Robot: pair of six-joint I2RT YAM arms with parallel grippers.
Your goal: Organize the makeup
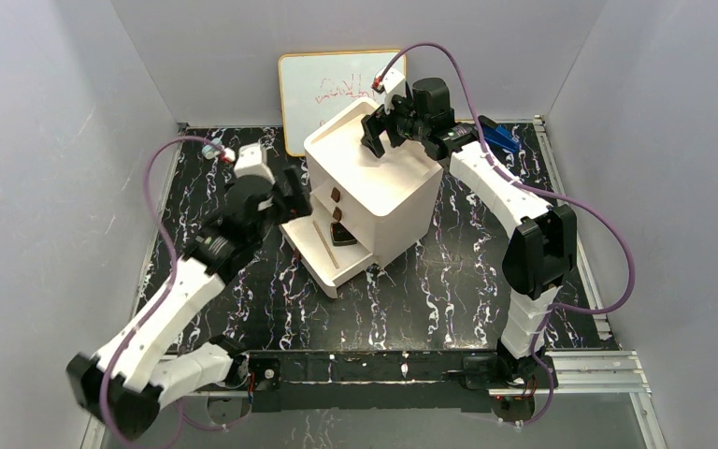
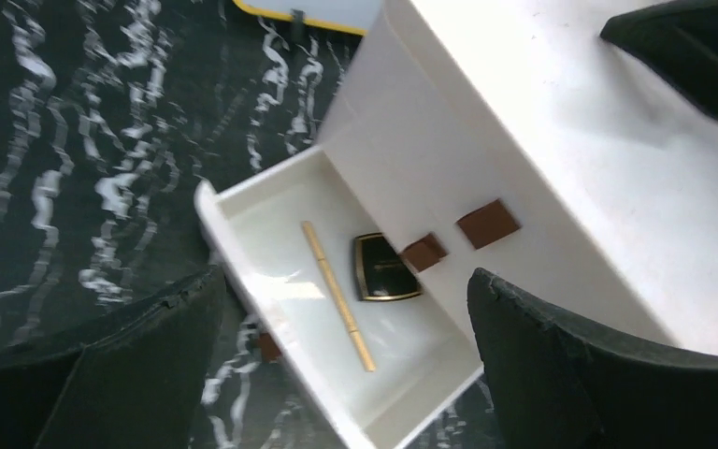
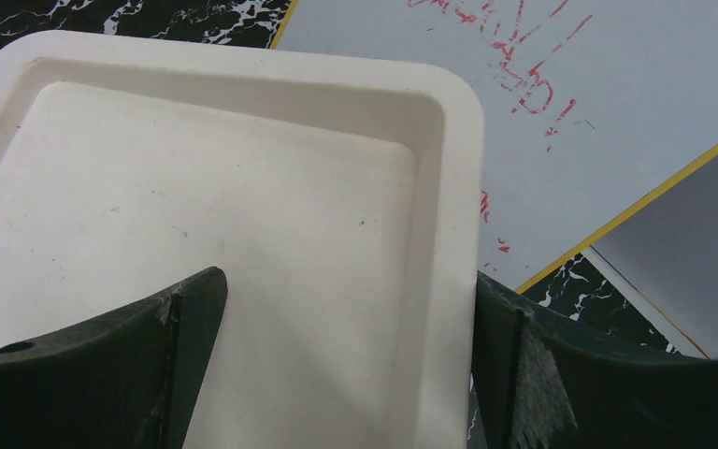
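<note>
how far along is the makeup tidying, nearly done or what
Looks far along. Done: a thin stick and a dark compact lie in the open drawer. In hand: nothing; the left claw is open by the drawer, the right claw open over the top tray. Left: the drawer isn't shut; no other makeup shows.

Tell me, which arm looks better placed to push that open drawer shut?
Probably the left: the left gripper, open, hovers beside the drawer, while the right gripper is up over the box's top tray.
</note>
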